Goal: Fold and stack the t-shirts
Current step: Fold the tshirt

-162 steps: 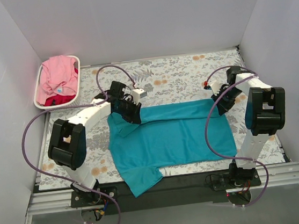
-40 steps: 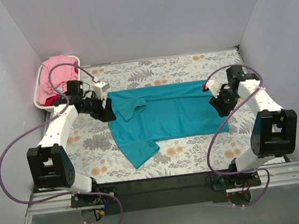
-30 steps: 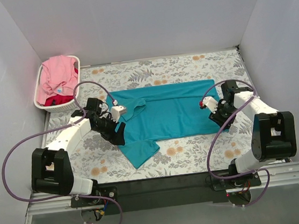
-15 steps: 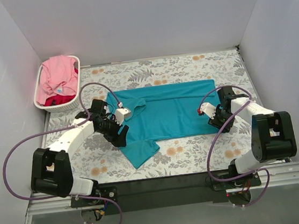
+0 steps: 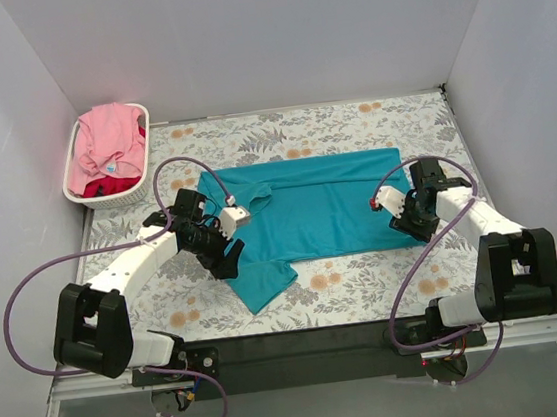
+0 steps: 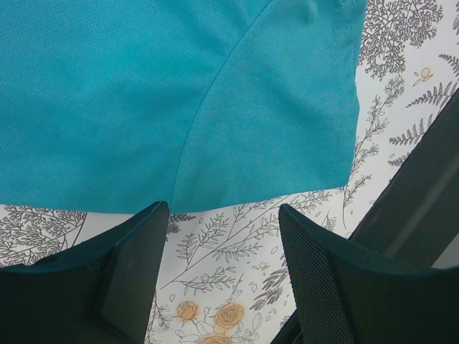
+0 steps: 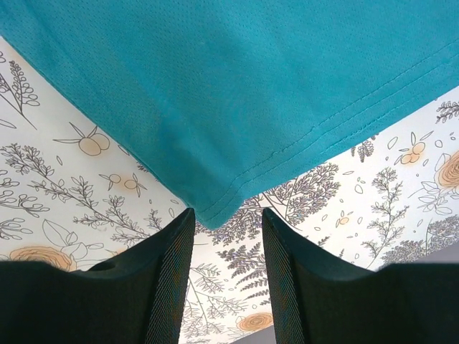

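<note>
Lying flat across the middle of the floral worktop [image 5: 349, 120], the teal t-shirt [image 5: 309, 215] is spread sideways. Its collar end points to the left edge and its hem to the right. A few seconds ago it sat close to the near edge with both arms at its far side. Now it rests further back, with the far sleeve turned in over the body and the near sleeve still sticking out toward the near edge.

The white basket [image 5: 78, 141] in the far-left corner has not changed. It holds the pink t-shirt [image 5: 110, 142] on top and a strip of the red t-shirt [image 5: 105, 188] showing under it.

Over the last second both arms have moved a little toward the shirt's near side. The left gripper [image 6: 222, 215] now hovers at the near-left of the shirt, where the sleeve seam meets the body. Its jaws are spread wide and hold nothing, and the cloth edge lies just ahead of the tips. The right gripper [image 7: 226, 215] has come to the near-right hem corner. Its jaws are parted around that corner but are not pinching it.

So the first shirt appears only partly folded. The arms seem set to take the near edge at both ends for the next fold. The other two shirts are not yet started.
</note>
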Robot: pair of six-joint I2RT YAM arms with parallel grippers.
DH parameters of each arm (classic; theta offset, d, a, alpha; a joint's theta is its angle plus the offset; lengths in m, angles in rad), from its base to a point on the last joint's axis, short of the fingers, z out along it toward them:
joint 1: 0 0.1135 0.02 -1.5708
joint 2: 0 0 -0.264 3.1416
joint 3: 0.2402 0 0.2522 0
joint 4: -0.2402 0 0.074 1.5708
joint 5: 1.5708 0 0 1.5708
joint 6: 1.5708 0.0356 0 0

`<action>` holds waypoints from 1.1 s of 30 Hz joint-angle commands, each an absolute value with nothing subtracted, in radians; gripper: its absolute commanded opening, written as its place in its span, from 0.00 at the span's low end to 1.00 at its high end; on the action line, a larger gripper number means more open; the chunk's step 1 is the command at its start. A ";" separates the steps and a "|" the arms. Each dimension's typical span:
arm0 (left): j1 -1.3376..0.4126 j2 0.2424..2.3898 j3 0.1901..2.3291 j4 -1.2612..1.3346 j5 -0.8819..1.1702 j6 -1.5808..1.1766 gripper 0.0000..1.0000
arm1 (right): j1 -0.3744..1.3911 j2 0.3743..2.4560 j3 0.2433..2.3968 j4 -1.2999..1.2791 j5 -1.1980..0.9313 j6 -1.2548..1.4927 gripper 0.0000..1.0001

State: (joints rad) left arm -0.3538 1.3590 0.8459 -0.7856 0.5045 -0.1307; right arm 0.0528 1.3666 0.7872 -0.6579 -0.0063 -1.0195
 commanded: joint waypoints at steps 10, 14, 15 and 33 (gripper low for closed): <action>-0.357 1.325 0.850 -0.799 0.526 -0.147 0.61 | 0.074 1.417 0.766 -0.678 -0.017 -1.060 0.46; -0.367 1.315 0.844 -0.819 0.512 -0.126 0.61 | 0.075 1.436 0.742 -0.643 -0.005 -1.065 0.45; -0.374 1.313 0.839 -0.825 0.506 -0.121 0.61 | 0.074 1.443 0.739 -0.631 -0.005 -1.066 0.45; -0.804 1.267 0.721 -0.674 0.247 -0.205 0.55 | 0.075 1.463 0.738 -0.600 0.028 -1.045 0.01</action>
State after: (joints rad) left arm -0.7460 1.2701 0.7158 -0.7429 0.3191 -0.1658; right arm 0.0742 1.4372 0.7380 -0.6060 0.0528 -1.0382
